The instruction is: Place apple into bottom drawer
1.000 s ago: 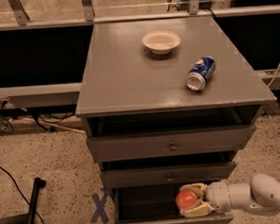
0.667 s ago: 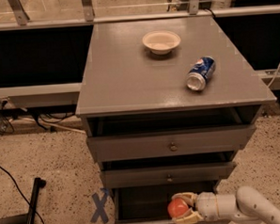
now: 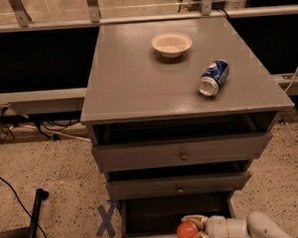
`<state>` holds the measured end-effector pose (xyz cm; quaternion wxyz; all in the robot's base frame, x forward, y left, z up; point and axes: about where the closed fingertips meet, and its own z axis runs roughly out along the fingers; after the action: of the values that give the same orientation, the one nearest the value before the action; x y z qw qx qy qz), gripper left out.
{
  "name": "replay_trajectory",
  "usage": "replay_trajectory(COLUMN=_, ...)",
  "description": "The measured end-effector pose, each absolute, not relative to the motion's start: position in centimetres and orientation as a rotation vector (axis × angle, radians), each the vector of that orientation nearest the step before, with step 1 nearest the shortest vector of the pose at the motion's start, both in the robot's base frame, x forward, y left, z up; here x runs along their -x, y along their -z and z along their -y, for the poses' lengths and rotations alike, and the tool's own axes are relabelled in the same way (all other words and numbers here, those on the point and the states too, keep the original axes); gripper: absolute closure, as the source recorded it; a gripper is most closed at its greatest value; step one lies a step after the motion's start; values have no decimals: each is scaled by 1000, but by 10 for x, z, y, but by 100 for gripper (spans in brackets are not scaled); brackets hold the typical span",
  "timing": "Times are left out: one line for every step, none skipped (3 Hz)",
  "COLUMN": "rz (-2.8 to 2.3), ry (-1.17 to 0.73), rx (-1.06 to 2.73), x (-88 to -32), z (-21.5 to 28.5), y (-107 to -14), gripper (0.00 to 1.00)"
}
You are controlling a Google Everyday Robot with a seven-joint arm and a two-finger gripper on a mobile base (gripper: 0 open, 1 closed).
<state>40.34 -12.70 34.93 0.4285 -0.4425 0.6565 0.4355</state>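
The apple [image 3: 187,231], small and red-orange, sits between the fingers of my gripper [image 3: 191,230] at the bottom of the camera view. The gripper reaches in from the lower right and holds the apple at the front edge of the open bottom drawer [image 3: 144,217], just over its dark inside. The drawer is pulled out below the two upper grey drawers. The gripper is shut on the apple.
A white bowl [image 3: 171,43] and a blue soda can [image 3: 213,77] on its side lie on the cabinet top [image 3: 132,87]. A dark pole [image 3: 34,222] lies on the speckled floor at left. Blue tape cross [image 3: 107,221] marks the floor by the drawer.
The gripper with the apple has moved left and lower, from the drawer's right part toward its front middle.
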Motion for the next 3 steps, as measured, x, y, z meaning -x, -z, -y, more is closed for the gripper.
replay_trajectory(rz=-1663, ry=-1036, rx=1094, x=-417, z=126, y=-333, gripper=100)
replay_trajectory(rz=-1721, ry=-899, rx=1014, x=-441, z=143, y=-303, gripper=100)
replay_trajectory(rz=-1755, ry=-799, rx=961, x=-459, z=167, y=-273, gripper=100)
